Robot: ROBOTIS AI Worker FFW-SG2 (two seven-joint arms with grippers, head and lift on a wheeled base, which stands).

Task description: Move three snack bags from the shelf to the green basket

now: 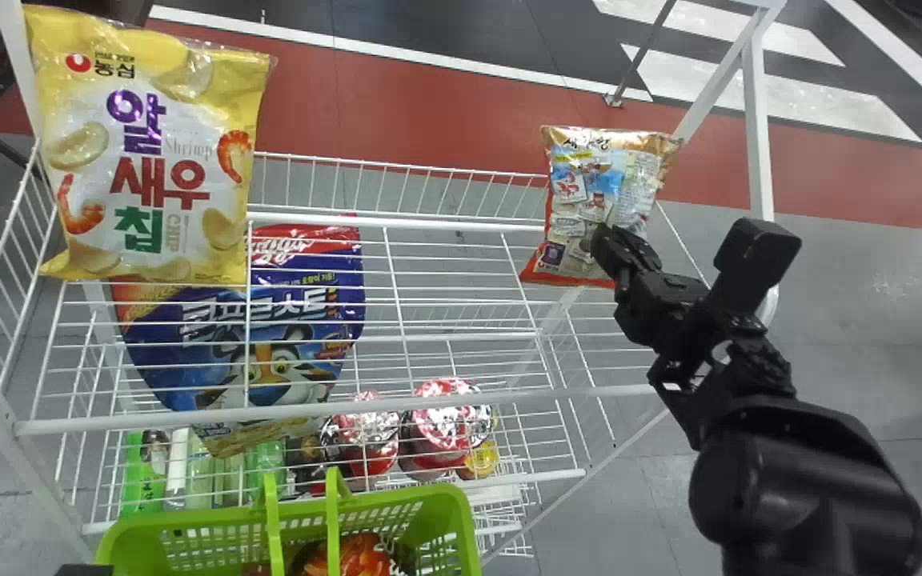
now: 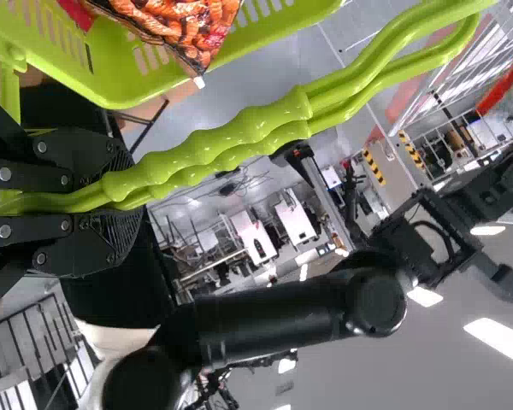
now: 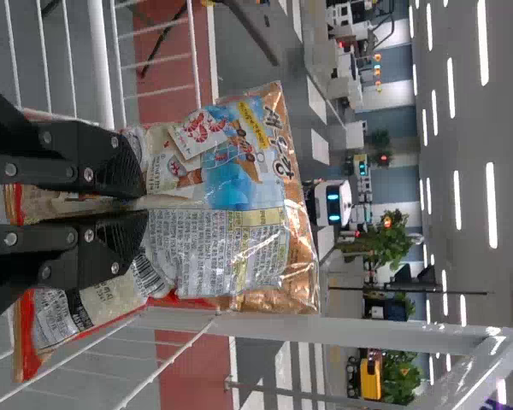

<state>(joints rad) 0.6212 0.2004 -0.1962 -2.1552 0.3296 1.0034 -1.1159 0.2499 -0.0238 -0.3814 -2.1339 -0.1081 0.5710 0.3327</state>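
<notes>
A right gripper (image 1: 601,244) pinches the back of an orange snack bag (image 1: 605,192) at the wire shelf (image 1: 509,396), beyond the green basket (image 1: 213,512) and well to its right. The left gripper (image 2: 126,201) clamps the basket's 2 handles (image 2: 209,149) together between its fingers, the basket hanging near the shelf's front. Beyond the basket and to its left are 2 more bags: a yellow shrimp-chip bag (image 1: 149,160) and, partly overlapped by it, a blue bag (image 1: 269,320) (a cartoon tiger grins from its front). Just beyond the basket, on a lower level, sit 2 red-topped cups (image 1: 445,424). Inside the basket lies 1 bag (image 1: 357,556) with an orange-red printed front.
</notes>
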